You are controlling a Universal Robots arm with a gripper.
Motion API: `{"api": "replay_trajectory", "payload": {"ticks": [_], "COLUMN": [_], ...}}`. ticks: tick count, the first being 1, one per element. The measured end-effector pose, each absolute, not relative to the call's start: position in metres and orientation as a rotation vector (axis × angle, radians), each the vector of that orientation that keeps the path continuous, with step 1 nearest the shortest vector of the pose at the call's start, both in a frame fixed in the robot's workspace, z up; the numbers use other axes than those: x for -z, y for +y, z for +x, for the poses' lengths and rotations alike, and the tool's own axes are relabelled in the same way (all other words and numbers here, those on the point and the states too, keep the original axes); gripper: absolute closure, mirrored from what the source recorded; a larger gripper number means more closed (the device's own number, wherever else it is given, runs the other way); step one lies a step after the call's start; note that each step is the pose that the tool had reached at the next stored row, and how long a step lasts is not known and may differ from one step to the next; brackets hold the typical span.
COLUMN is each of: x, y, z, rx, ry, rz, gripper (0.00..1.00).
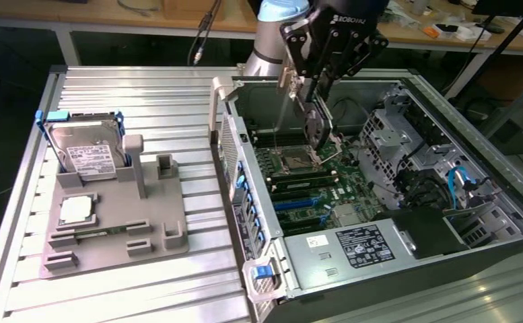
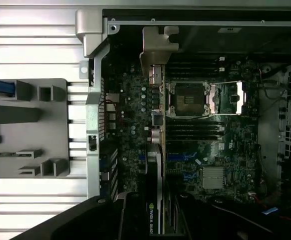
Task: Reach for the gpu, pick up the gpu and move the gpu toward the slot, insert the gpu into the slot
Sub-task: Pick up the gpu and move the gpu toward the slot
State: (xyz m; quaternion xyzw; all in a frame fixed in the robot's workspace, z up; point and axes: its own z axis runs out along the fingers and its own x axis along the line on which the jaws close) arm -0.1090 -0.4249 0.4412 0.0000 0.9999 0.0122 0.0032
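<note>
- Gripper (image 1: 309,86): jaws partly closed, grasping the gpu (image 1: 314,128) edge-down over the motherboard (image 1: 306,185).
- Gpu's lower edge: hard to make out against the board.

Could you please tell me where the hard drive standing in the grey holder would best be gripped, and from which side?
Grip the hard drive by its free upper part, coming down from above, probably squeezing its broad labelled face and its back. It stands on edge, leaning slightly, with its lower end seated in the grey holder, so only the top looks reachable.
</note>
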Motion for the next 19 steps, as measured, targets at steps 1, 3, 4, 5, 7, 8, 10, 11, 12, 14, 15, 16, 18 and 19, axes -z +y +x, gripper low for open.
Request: {"api": "replay_trajectory", "payload": {"ticks": [1, 3, 4, 5, 7, 8, 10, 11, 12, 14, 15, 16, 18, 19], "x": [-0.441, -0.44, -0.44, -0.44, -0.439, -0.439, -0.438, -0.437, -0.437, -0.436, -0.435, -0.435, -0.434, -0.434], "y": [-0.425, -0.425, -0.425, -0.425, -0.425, -0.425, -0.425, -0.425, -0.425, -0.425, -0.425, -0.425, -0.425, -0.425], "z": [-0.105, -0.096, -0.091, -0.087, -0.077, -0.073, -0.065, -0.061, -0.059, -0.053, -0.051, -0.048, -0.044, -0.044], "rx": [-0.038, -0.038, -0.038, -0.038, -0.038, -0.038, -0.038, -0.038, -0.038, -0.038, -0.038, -0.038, -0.038, -0.038], "ry": [3.135, 3.135, 3.135, 3.135, 3.135, 3.135, 3.135, 3.135, 3.135, 3.135, 3.135, 3.135, 3.134, 3.134], "rz": [0.0, -0.001, -0.001, -0.002, -0.003, -0.003, -0.004, -0.005, -0.005, -0.005, -0.006, -0.006, -0.006, -0.007], "gripper": [0.73, 0.73, 0.73, 0.73, 0.73, 0.73, 0.73, 0.73, 0.73, 0.73, 0.73, 0.73, 0.73, 0.73]}}
